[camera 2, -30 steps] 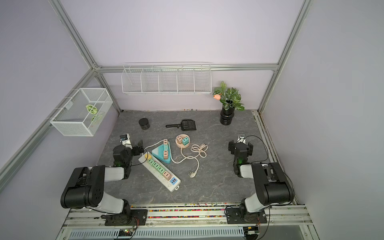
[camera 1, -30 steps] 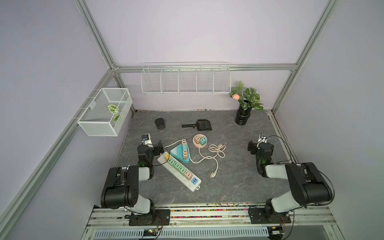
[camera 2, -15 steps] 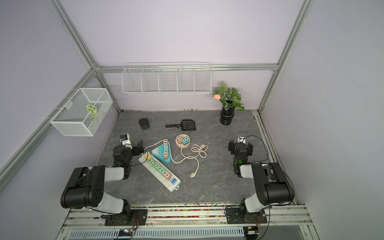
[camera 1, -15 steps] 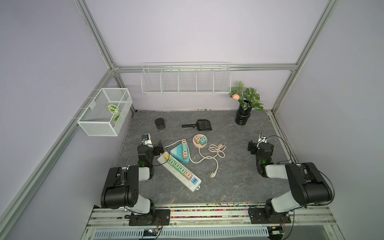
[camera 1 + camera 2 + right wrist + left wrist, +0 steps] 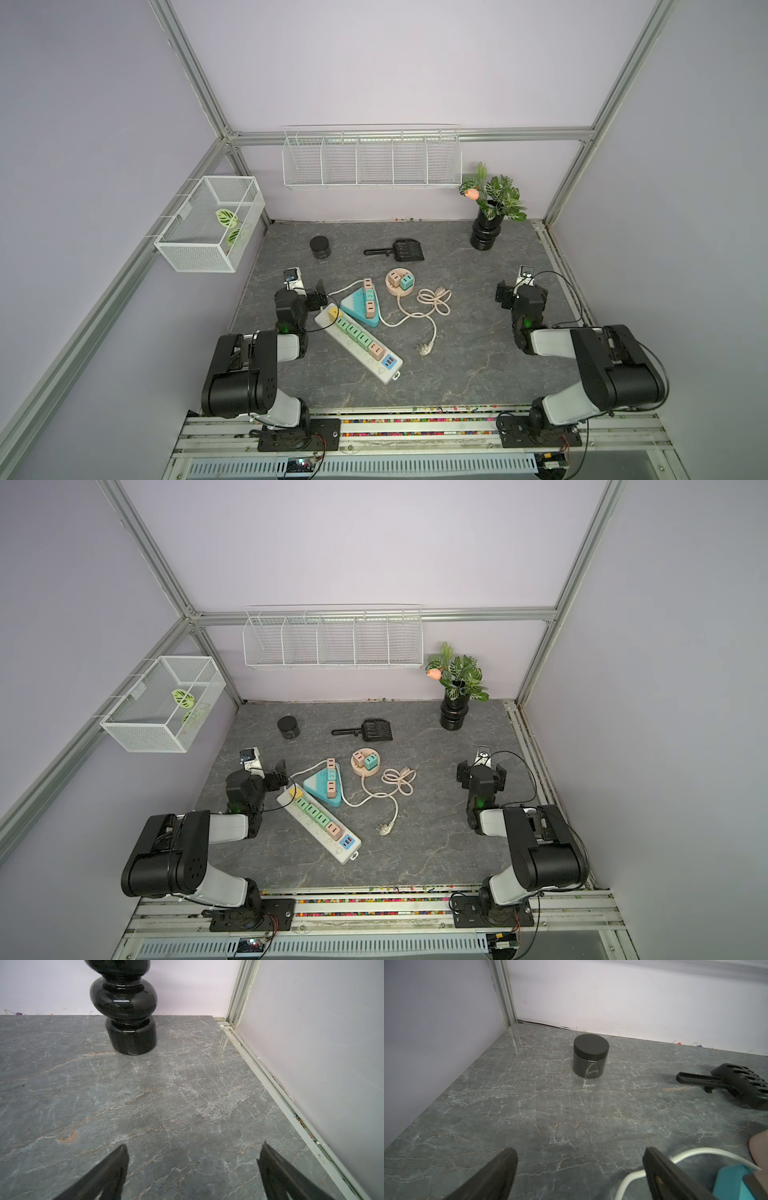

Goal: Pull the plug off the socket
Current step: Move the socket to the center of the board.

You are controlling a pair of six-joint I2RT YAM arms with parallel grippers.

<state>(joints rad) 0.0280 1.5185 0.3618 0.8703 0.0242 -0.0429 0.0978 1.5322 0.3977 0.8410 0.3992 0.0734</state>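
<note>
Three sockets lie mid-table in both top views. A white power strip carries several green, yellow and tan plugs. A teal triangular socket holds three plugs. A round peach socket holds two plugs, and its cord ends in a loose plug. My left gripper hovers open just left of the teal socket. In the left wrist view the left gripper is empty, with the teal socket's corner and a white cord beside one finger. My right gripper is open and empty at the right side.
A black jar and a black scoop sit behind the sockets. A black vase with a plant stands at the back right. Wire baskets hang on the walls.
</note>
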